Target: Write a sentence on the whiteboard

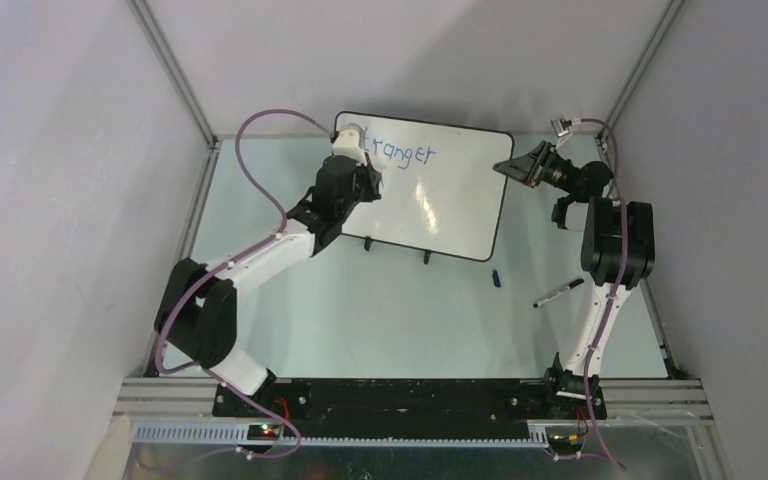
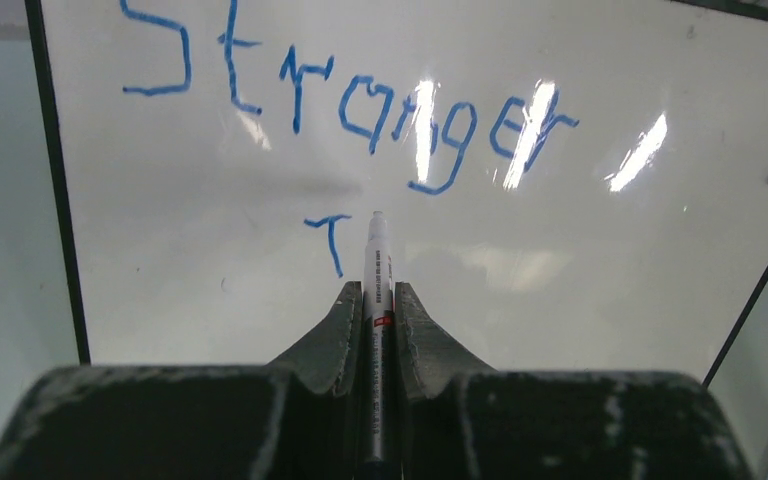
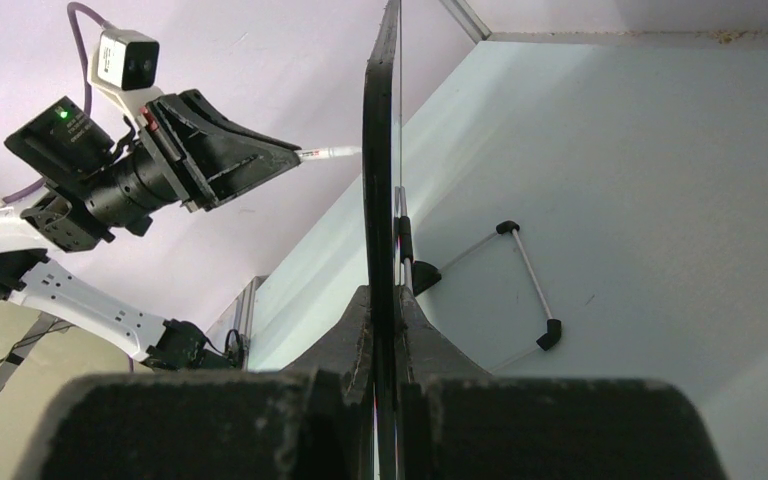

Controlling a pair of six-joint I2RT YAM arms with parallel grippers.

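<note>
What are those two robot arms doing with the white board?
They're writing. The left gripper pinches a marker, its tip at the whiteboard just right of a blue T, under the word Stranger. The right gripper clamps the board's right edge. Another marker and a blue cap lie on the table.

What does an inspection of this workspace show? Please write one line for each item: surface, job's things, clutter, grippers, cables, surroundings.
Surface: pale green table, no spill seen.
Job's things: whiteboard upright on two black feet; sentence in blue, "Stranger" written, a "T" begun below.
Clutter: loose marker and blue cap lying right of the board.
Grippers: left gripper, fingers shut on a marker, tip at the board; right gripper, fingers shut on the board's edge.
Cables: purple cable looping along the left arm, another by the right arm.
Surroundings: plain walls, metal frame posts.
</note>
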